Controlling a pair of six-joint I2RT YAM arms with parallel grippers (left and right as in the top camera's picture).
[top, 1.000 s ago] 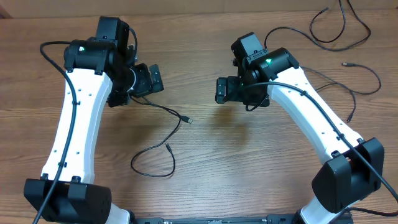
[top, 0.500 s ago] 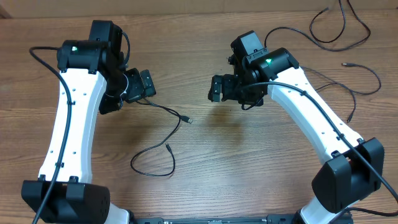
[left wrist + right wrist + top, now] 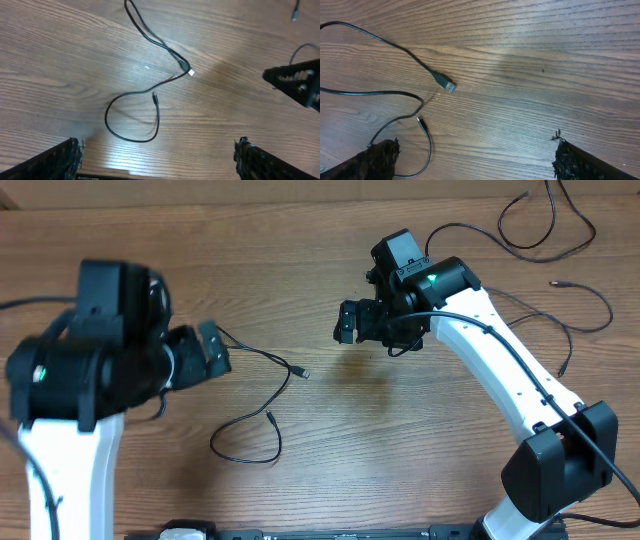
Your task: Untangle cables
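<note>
Cable [image 3: 443, 81] looped on table [image 3: 400, 440] between both arms (jaws of each spread wide), far edge well apart.

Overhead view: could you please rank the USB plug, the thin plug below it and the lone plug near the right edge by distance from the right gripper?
1. USB plug: nearest, just down and left of the right gripper.
2. Thin plug: farther down and left.
3. Lone plug: farthest, far off to the right.

Brown wooden table [image 3: 380, 450], fine horizontal grain
</note>
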